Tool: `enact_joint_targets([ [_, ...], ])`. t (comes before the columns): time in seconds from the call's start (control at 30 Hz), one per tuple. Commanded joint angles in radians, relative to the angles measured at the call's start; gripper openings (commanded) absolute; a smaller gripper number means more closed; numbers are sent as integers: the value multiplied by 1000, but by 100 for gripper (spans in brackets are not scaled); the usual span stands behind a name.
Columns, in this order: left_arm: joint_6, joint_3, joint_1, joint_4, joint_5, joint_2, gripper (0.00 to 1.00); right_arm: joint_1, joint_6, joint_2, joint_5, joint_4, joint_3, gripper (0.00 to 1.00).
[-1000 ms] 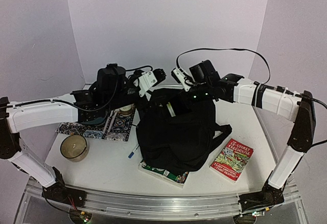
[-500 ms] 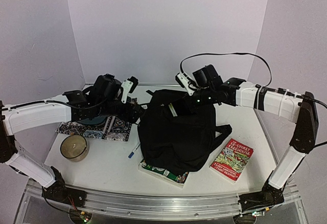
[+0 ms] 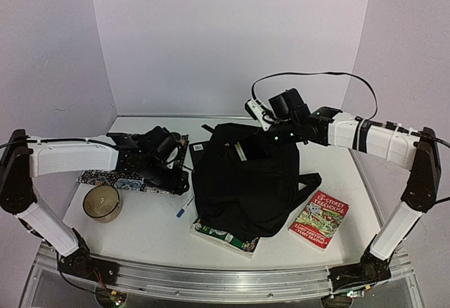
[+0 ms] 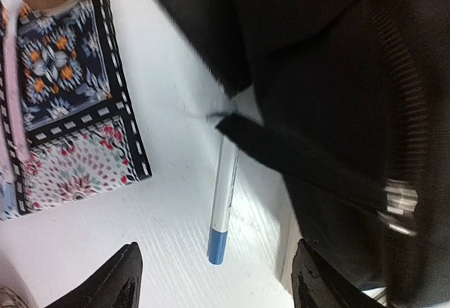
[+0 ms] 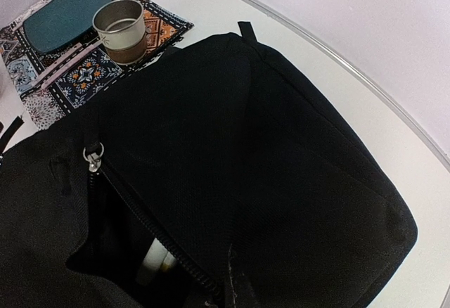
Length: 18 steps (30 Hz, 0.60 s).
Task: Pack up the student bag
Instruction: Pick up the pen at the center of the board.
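The left arm is reaching low across the white worktop (image 3: pixel 140 223), the left hand (image 4: pixel 218 266) pointing down with fingers spread wide over a blue-capped white pen (image 4: pixel 223 202), which is lying in the narrow bare strip between a patterned fabric placemat (image 4: pixel 70 111) and the student bag (image 3: pixel 246 181). The right arm is stretching in from the right, the right hand (image 3: pixel 256 113) pressed together at the bag's raised top, though any pinch on fabric is hidden. The soft black bag is slumping mid-worktop, zipper gaping, overlapping a green book (image 3: pixel 225 239), with a red paperback (image 3: pixel 320 219) just beside it.
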Motion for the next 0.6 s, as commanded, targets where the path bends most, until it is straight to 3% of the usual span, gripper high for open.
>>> enact_joint_targets([
  [0.0,-14,52,6,-34,87,92,72,-5,15,-56,-19,3,14,0],
  [0.37,66,151,6,-42,72,272,57,-5,31,-44,-46,5,21,0],
  [0.57,88,195,6,-44,71,342,40,-5,32,-48,-50,5,31,0],
])
